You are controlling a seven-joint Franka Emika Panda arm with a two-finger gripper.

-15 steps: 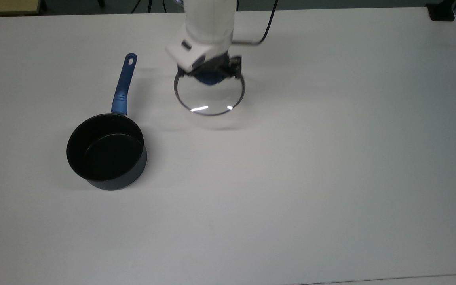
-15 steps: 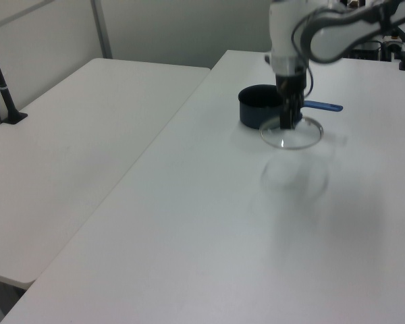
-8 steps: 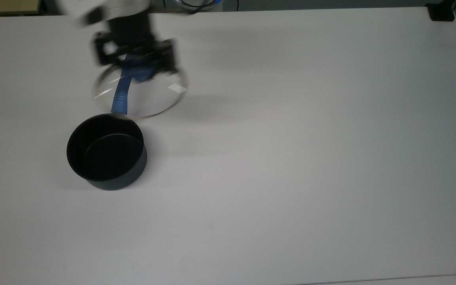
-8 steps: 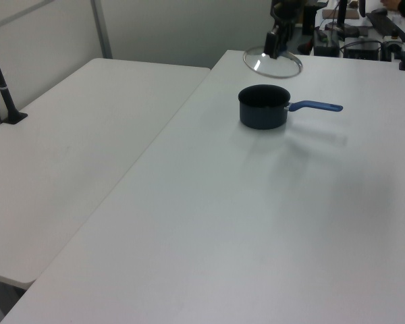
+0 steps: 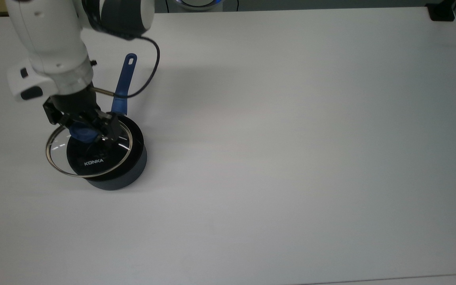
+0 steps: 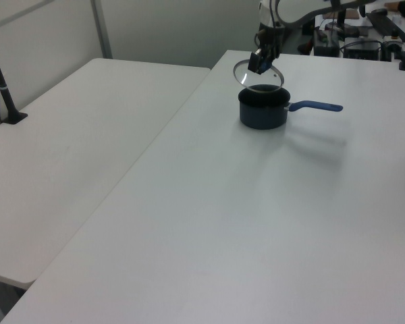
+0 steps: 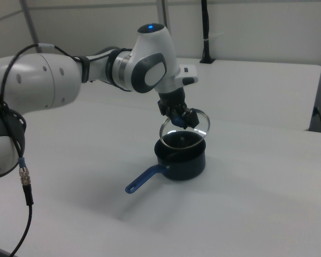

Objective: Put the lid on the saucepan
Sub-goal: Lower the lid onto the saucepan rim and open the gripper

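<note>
Holding the lid [image 5: 89, 152] by its knob, the gripper [image 5: 86, 130] hangs tilted above the saucepan [image 5: 115, 174], left of frame centre. Level it, centre it, then lower gently.

The white arm reached in from the right view's left, its claw [image 7: 180, 119] clamped on the blue knob of the lid [image 7: 185, 127]. The lid hung tilted just above the saucepan [image 7: 181, 158], apart from its rim. The saucepan stood on the white table [image 7: 257, 203], its blue handle pointing toward the right view's lower left.
</note>
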